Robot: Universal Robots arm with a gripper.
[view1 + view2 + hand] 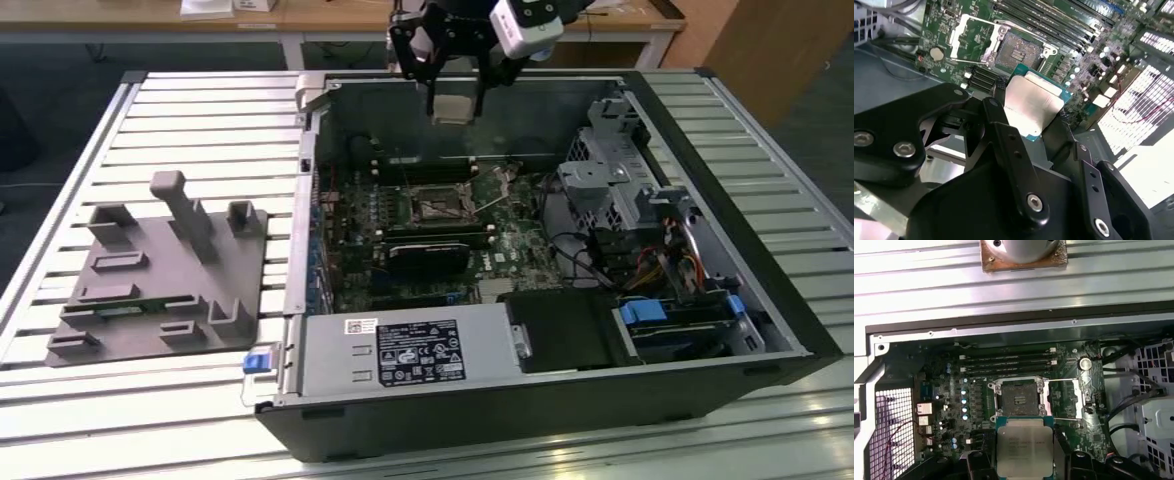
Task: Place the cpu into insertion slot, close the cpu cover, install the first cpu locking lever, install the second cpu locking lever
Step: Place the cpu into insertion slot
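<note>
Item: gripper (pixel 454 100) clenched on cpu (pixel 1024 450), high above case (pixel 534 410); insertion slot (pixel 1017 400) uncovered. Advice: keep cpu level, corners squared, lower gently.

**Gripper (pixel 454 95) up high, pinching tight**

The exterior view catches just the wrist end of the arm (pixel 461 20), coming in at the top and pointing pretty much straight down. The gripper hangs right under it. In both wrist views its two black fingers (pixel 1001 125) squeeze opposite edges of the cpu (pixel 1031 102), which sits between the tips.
</note>
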